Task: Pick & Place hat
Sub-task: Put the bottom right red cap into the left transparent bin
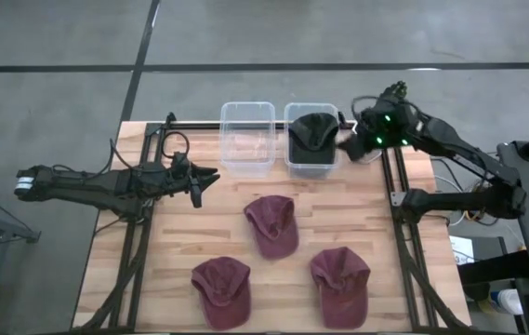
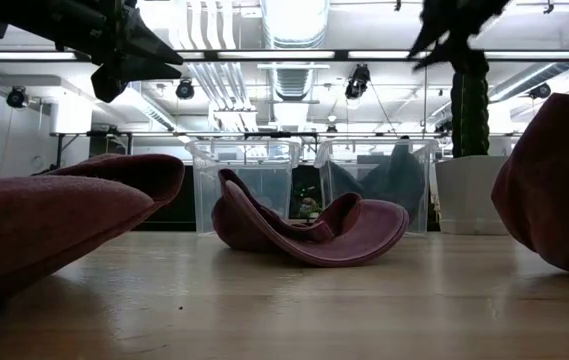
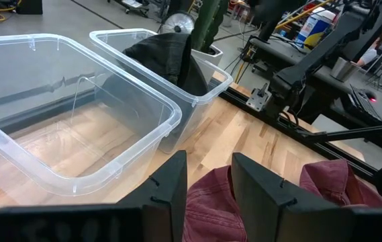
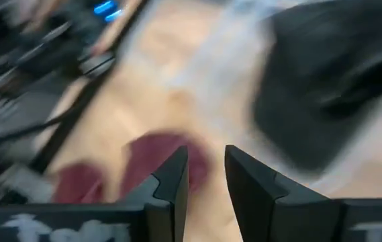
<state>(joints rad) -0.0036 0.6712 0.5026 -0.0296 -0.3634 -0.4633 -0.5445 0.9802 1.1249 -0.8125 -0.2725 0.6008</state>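
Observation:
Three maroon hats lie on the wooden table: one in the middle (image 1: 271, 223), one near-left (image 1: 221, 290), one near-right (image 1: 340, 284). A black hat (image 1: 312, 136) sits in the right clear bin (image 1: 291, 164) and rises over its rim. The left clear bin (image 1: 247, 166) holds nothing. My left gripper (image 1: 210, 177) hovers open above the table, left of the middle hat, which shows between its fingers (image 3: 207, 198). My right gripper (image 1: 346, 145) is nearly closed in the air beside the right bin's right wall (image 4: 206, 178).
Both bins stand side by side at the table's far edge. Black frame rails (image 1: 396, 195) run along the table's left and right sides. In the low view the middle hat (image 2: 309, 230) lies brim up, with the other two hats close at the picture's sides.

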